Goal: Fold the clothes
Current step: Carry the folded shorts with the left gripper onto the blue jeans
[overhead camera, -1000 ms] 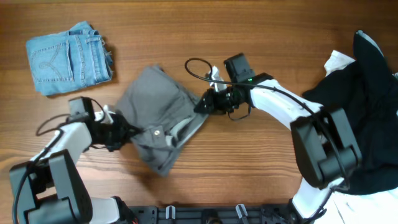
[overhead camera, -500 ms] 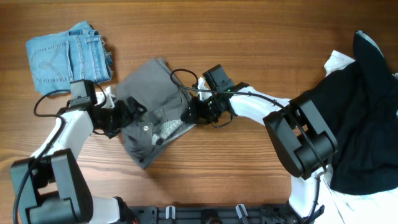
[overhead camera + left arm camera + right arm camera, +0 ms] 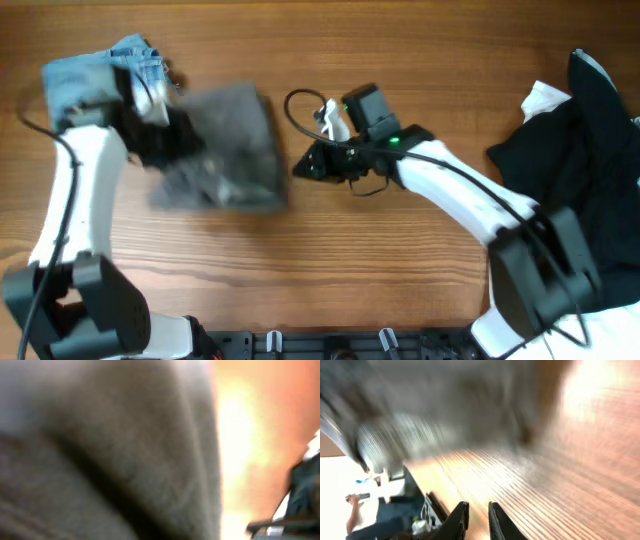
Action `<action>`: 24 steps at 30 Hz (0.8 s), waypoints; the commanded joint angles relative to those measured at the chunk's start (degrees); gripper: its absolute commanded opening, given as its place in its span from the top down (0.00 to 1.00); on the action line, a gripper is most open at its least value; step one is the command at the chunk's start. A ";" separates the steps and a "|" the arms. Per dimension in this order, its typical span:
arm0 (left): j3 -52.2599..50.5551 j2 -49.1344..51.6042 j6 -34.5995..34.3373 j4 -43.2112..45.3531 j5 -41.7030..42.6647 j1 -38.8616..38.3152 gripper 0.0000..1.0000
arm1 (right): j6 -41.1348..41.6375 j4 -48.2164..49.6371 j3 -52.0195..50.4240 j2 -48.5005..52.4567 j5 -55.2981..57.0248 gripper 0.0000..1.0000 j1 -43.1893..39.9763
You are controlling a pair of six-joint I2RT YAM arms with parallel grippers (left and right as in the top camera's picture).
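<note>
- Left hand: closed on the left edge of the mid-grey cotton shorts; grey cloth fills its wrist view.
- Right hand: fingers barely parted and holding nothing, well above the brown wooden tabletop, just right of the shorts and pointing at them.
- The grey shorts hang in the air from the left hand, left of centre. They are too blurred to tell their long axis or where the waistband points.
- Folded light-blue denim shorts lie at far left, under the left arm.
- A black garment lies over a white one at the right edge.
</note>
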 commanded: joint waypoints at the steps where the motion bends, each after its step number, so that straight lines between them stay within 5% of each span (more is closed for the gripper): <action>1: 14.84 -3.30 1.77 6.29 1.11 1.07 0.96 | -1.66 -0.11 0.20 -2.97 4.57 0.81 -0.20; 7: 16.50 1.77 -8.26 29.29 0.96 7.15 0.96 | -2.75 -3.13 0.20 -2.95 5.03 0.81 -0.20; 13: 16.50 19.37 -30.56 50.29 3.28 7.02 0.96 | -2.71 -5.77 0.20 -2.95 5.01 0.80 -0.20; 20: 16.50 22.27 -41.05 65.40 4.17 3.04 0.96 | -2.51 -6.99 0.20 -2.95 5.01 0.80 -0.20; 24: 16.50 24.33 -38.53 65.96 2.67 -0.37 0.96 | -2.56 -7.91 0.20 -2.95 5.01 0.80 -0.20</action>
